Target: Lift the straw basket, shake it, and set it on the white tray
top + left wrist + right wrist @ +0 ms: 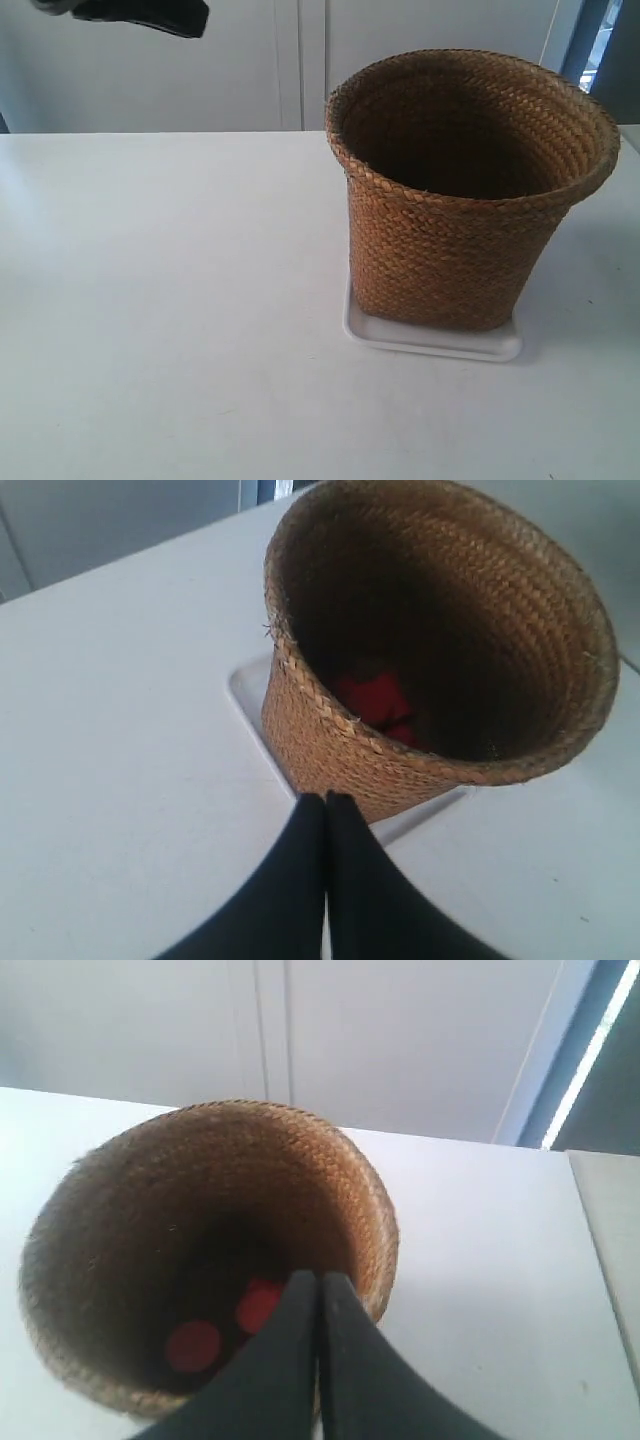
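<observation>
One basket (450, 230), one tray (432, 346), two red discs (194, 1346)

No readable text, seemingly.

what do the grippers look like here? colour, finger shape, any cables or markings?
Left gripper and right gripper look alike: matte black fingers, broad at the base, curving to slim tips. No cables, labels or markings visible. The exterior view shows only a blurred black arm part.
</observation>
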{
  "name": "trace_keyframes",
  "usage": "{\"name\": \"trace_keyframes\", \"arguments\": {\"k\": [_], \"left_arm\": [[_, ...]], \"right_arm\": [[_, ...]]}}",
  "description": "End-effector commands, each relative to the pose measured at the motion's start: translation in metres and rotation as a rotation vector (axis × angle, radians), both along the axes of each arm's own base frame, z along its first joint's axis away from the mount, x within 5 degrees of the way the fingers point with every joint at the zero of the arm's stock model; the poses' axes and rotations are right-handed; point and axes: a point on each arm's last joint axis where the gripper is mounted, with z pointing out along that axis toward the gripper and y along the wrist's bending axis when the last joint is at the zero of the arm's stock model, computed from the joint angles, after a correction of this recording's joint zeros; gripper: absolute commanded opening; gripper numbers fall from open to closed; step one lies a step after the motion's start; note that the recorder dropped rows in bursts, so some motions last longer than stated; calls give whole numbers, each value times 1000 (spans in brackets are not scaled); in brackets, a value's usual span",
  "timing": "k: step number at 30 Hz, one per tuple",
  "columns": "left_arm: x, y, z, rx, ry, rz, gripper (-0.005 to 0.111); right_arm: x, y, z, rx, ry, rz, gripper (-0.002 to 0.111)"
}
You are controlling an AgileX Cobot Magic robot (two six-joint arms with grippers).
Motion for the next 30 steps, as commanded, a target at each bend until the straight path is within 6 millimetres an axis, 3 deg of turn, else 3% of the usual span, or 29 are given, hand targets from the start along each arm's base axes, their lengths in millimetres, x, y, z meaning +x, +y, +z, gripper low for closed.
{"name": "trace_keyframes", "arguments": {"k": [1, 7, 13, 14, 19, 22, 30], "left_arm": [[-47, 21, -20, -68, -83, 48, 1], [-104, 40, -75, -124, -25, 56, 1], [-156, 63, -100, -112, -130, 57, 1], [-169, 68, -108, -119, -158, 56, 0], [-188, 76, -140, -111, -169, 55, 0], [-189, 78, -157, -88, -157, 67, 0], [-191, 77, -161, -74, -117, 46, 0]], "right_arm": [[-43, 7, -30, 48, -45, 66, 0], [-99, 9, -71, 57, -117, 84, 0], [-139, 10, -106, 59, -169, 99, 0], [-147, 11, -119, 71, -158, 113, 0], [-158, 16, -145, 121, -148, 152, 0], [-161, 17, -151, 125, -142, 155, 0], [-161, 17, -151, 125, -142, 155, 0]]}}
